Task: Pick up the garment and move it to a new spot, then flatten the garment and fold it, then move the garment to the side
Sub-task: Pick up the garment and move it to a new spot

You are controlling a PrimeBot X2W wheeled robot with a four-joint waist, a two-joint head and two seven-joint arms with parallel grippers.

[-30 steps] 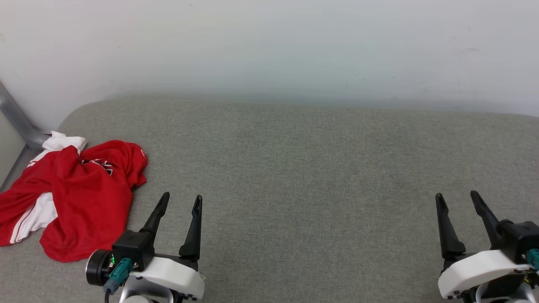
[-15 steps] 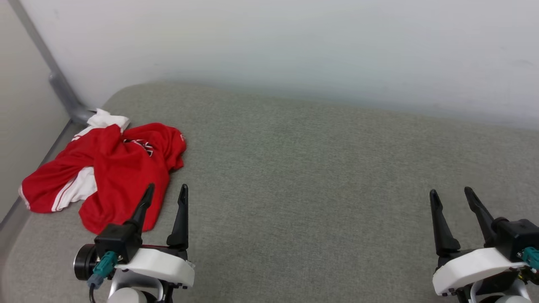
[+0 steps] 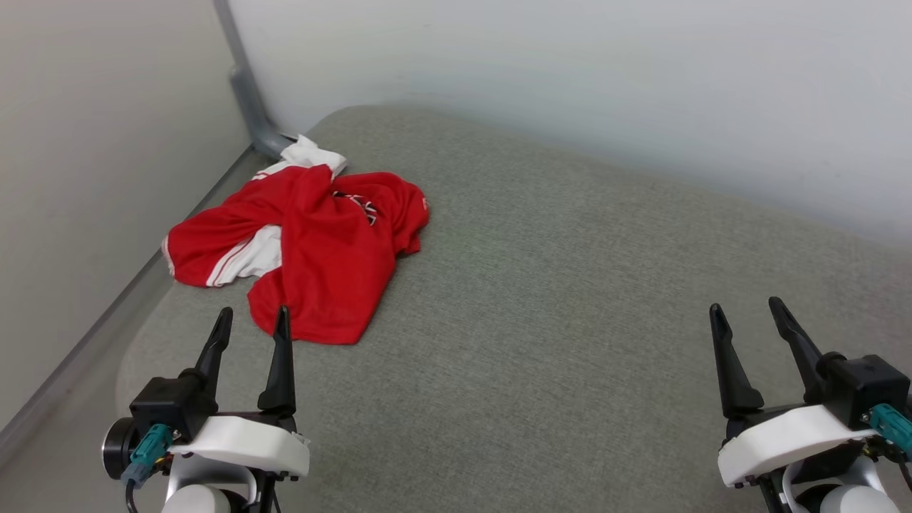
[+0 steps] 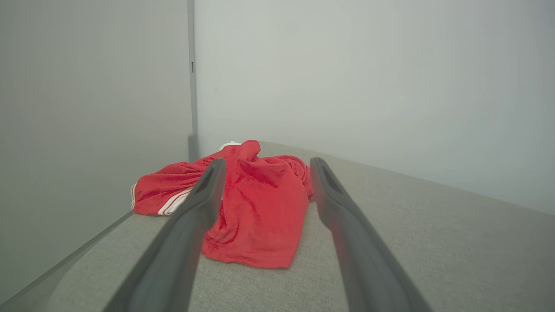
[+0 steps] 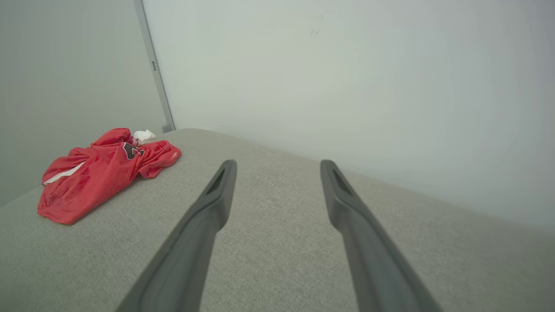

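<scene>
Lying crumpled, garment near left pincer

A crumpled red garment lies heaped at the far left corner of the grey fabric surface, a white sleeve reaching toward the grey post by the wall. My left gripper hovers, fingers spread, just short of its near hem. My right gripper, likewise spread and empty, hangs near the right edge.
</scene>
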